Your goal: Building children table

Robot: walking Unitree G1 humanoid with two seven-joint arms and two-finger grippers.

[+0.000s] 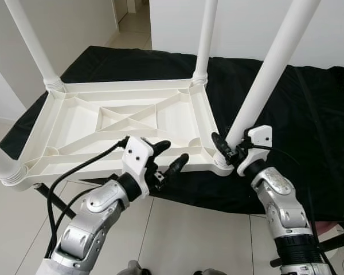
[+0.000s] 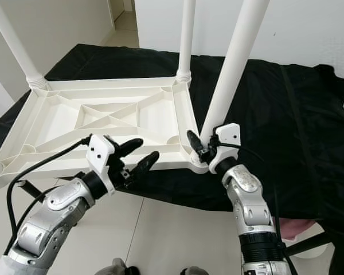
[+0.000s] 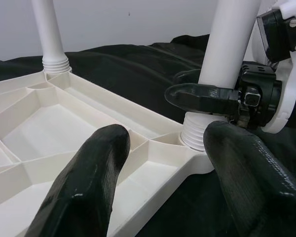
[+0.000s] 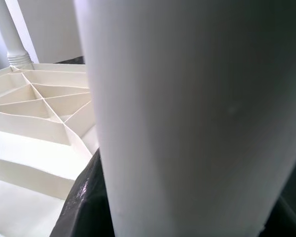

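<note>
Tabletop (image 1: 126, 123) upside down on black cloth (image 1: 309, 109) over worktop, ribbed underside up, near edge overhanging worktop front edge. Four legs seen: far-left (image 1: 31, 40), far-right (image 1: 206, 40), near-left (image 1: 0, 163), near-right (image 1: 272, 69). First three upright in corner sockets; near-right tilted.

Right hand (image 1: 234, 146) closed around near-right leg just above threaded collar (image 3: 195, 136) at near-right corner. Fully screwed home or not: cannot tell from these views.

Left hand (image 1: 167, 156) spread wide, holding nothing, fingertips hovering at tabletop near edge, just beside that corner. One fingertip (image 3: 89, 177) over ribbing, other off the rim.

Handling judgement: moulded plastic, probably light and stiff, smooth, likely slippery under hard pads. Ribs thin; rim better for bracing. Leg long, so gripping low near collar gives best control of turning with least levering on socket. Light top likely to rotate or slide on cloth under torque, so bracing near edge with left hand advisable.
</note>
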